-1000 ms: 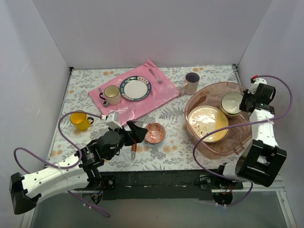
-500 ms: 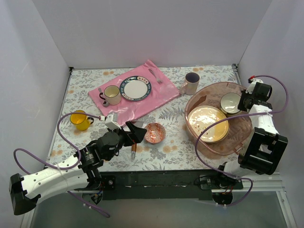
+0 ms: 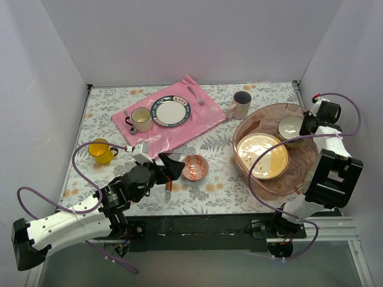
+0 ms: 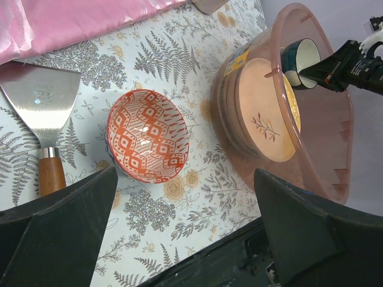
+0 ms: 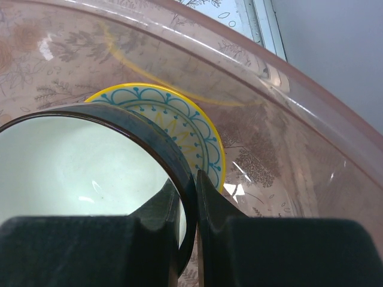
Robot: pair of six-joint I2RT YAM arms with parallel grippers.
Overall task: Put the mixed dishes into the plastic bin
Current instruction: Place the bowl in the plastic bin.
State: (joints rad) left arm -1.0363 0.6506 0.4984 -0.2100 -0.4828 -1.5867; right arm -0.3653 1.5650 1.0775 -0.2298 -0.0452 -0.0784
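Right wrist view: right jaws are clamped on the rim of a dark-rimmed round bowl with a pale glazed inside [image 5: 84,161], one finger inside the wall and one outside. Just beyond the held rim lies a yellow dish with a blue scalloped pattern [image 5: 179,122]; can't tell if the two touch. Around both curves the wall of the translucent pink-brown round plastic bin [image 5: 287,113], so the bowl is already inside the bin. A large cream plate [image 3: 261,154] lies in the bin beside the bowl, toward the arm bases.

The step looks like set-down and release. To do it well:
- Lower until the bowl's base sits flat, not propped on the yellow dish.
- Part the jaws only a little.
- Lift straight up so the inner finger clears the rim without tipping the bowl.
- Keep the wrist off the bin wall close by.

Left jaws are spread wide and empty. Between and just ahead of them, a small red-orange patterned bowl [image 4: 148,143] sits on the floral tabletop [image 4: 179,60]. It is outside the bin and is probably the next pick.
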